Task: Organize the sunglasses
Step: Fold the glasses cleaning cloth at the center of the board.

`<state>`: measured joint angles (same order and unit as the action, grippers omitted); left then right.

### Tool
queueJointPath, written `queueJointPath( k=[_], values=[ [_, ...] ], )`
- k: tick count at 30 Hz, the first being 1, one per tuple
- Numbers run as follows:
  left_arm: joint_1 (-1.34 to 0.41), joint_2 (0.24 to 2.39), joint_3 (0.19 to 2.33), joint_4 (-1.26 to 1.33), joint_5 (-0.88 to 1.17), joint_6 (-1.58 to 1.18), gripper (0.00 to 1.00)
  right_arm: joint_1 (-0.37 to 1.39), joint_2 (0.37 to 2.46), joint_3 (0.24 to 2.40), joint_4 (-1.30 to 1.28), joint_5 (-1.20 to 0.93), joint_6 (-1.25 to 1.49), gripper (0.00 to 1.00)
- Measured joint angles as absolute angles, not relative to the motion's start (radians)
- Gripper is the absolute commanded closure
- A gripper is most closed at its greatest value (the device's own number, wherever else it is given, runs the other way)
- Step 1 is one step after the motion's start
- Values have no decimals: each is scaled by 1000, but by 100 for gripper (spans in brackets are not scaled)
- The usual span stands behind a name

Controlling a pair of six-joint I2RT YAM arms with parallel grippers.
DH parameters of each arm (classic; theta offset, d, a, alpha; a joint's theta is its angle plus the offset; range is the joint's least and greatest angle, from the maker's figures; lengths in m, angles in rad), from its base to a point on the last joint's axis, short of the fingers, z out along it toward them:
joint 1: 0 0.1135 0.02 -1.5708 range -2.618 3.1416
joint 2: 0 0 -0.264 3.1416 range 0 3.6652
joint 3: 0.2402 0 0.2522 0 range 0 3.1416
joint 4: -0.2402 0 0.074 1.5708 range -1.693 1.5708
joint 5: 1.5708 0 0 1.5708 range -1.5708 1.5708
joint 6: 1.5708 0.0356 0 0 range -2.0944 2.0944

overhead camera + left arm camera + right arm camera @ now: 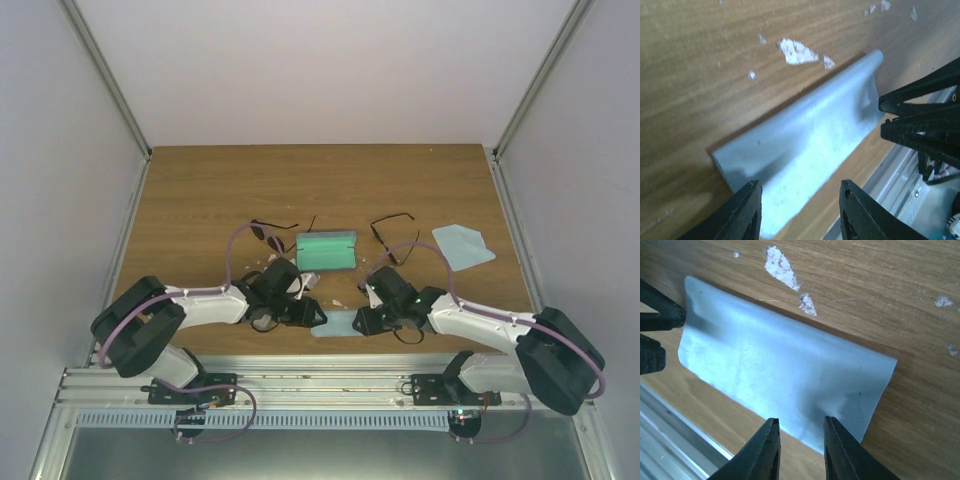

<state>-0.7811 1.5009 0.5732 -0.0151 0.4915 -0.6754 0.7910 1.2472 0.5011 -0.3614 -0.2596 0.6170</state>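
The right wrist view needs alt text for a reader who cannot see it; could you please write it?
A light blue cloth lies on the wooden table, its near edge between the tips of the open right gripper at the bottom. The left gripper shows at the left edge, by the cloth's other end.

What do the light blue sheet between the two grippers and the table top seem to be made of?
The light blue sheet looks like thin matte cloth, perhaps microfibre: its edge curls up softly. The table top looks like wood-grain laminate or veneer with a slight sheen; the white chipped patches suggest a thin surface layer over paler board.
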Motion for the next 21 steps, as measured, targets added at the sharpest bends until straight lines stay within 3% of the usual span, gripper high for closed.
queueJointPath(
  k=[6,10,14,21],
  values=[
    [-785,1375,519,-44,509,-668,57,794,1156,493,-402,-278,619,72],
    [-785,1338,519,-33,520,-670,69,794,1143,514,-414,-269,623,79],
    [-785,1383,526,9,527,-691,78,797,1199,540,-379,-263,646,87],
    [-790,1508,557,66,500,-751,86,804,1340,577,-271,-236,697,87]
  ],
)
